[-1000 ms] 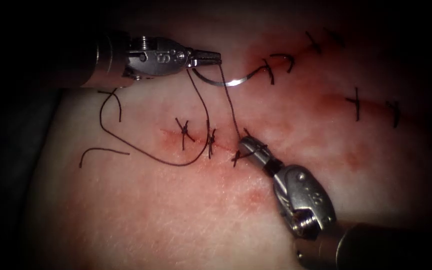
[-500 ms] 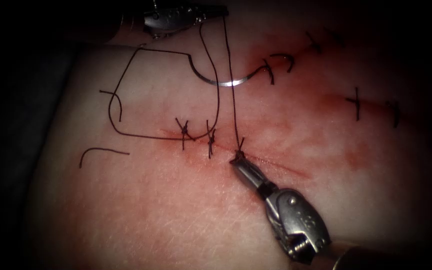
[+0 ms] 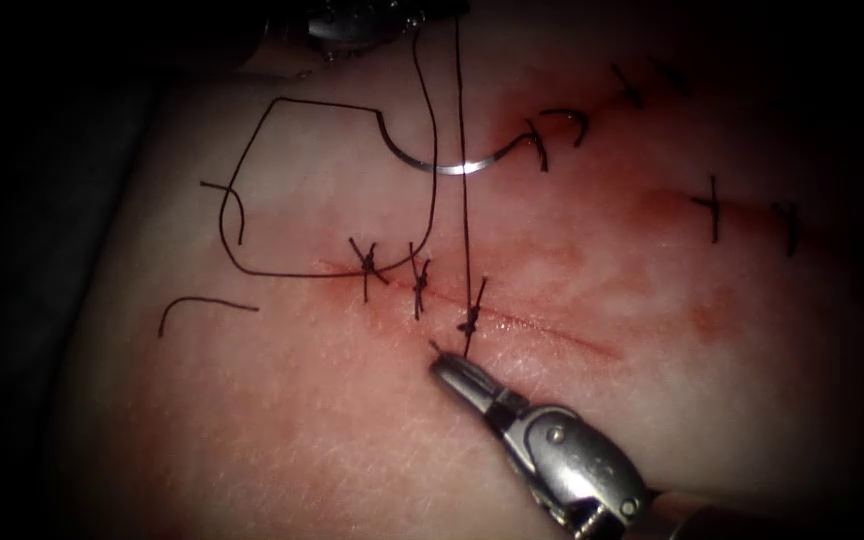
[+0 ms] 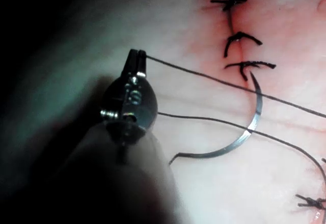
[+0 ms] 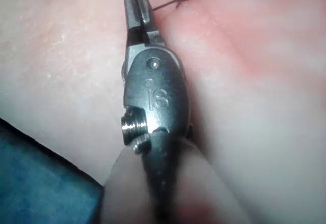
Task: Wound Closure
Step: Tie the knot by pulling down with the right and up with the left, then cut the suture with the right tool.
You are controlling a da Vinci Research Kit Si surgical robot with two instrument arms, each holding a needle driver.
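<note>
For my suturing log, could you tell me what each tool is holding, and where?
Left tool: shut on the thread at its upper stretch. Right tool: shut on the thread's short end below the knot. The needle lies free on the tissue.

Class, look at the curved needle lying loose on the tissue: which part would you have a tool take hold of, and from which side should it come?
Probably the needle on its body, between the middle and the thread end. It lies flat on the tissue, its arc bulging toward the cut, so approach from above. The end toward the upper stitches is crowded, and two thread strands cross the middle.
</note>
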